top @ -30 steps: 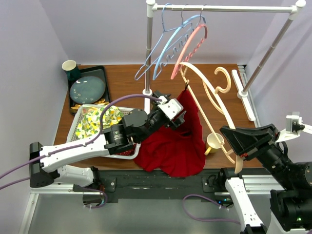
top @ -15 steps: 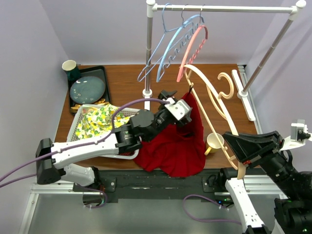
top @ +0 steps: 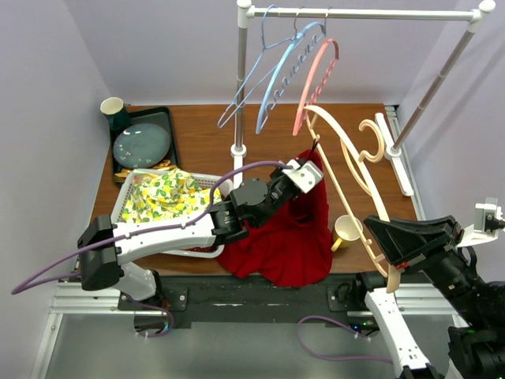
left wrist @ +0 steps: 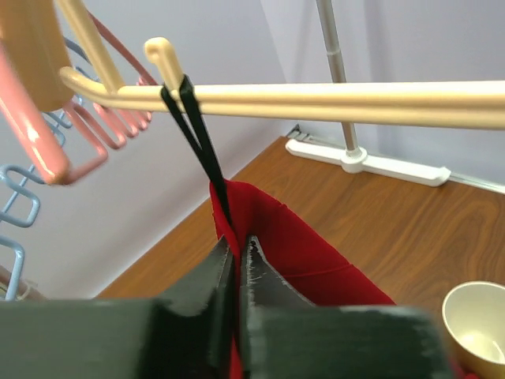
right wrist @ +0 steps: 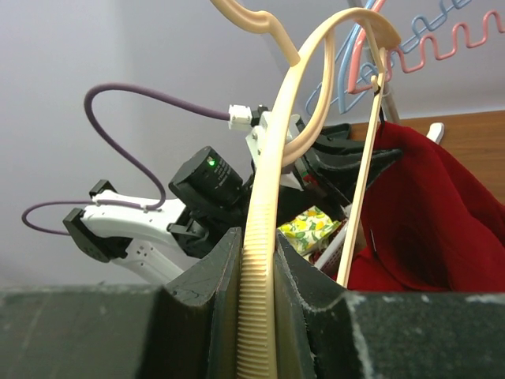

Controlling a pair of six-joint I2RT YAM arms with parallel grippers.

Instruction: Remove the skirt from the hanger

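The red skirt (top: 288,237) hangs by a black loop (left wrist: 196,130) from a peg of the cream hanger (top: 341,150) and slumps onto the table's near edge. My left gripper (top: 306,177) is at the skirt's top corner. In the left wrist view it (left wrist: 235,246) is shut on the red waistband (left wrist: 304,253) just under the loop. My right gripper (right wrist: 259,237) is shut on the hanger's ribbed arm (right wrist: 272,170), holding the hanger up on the right (top: 388,257). The skirt (right wrist: 430,209) shows behind it.
A white rail (top: 363,13) carries blue (top: 272,75) and pink (top: 316,75) hangers. A white basket (top: 122,199) with lemon-print cloth (top: 162,193) sits on the left. A yellow cup (top: 347,230) stands beside the skirt. At the back left is a tray (top: 170,118) with a plate and a cup (top: 112,106).
My left gripper moved right to the skirt's top corner and shut on the waistband. The hanger, still gripped in the right gripper, shifted slightly right.
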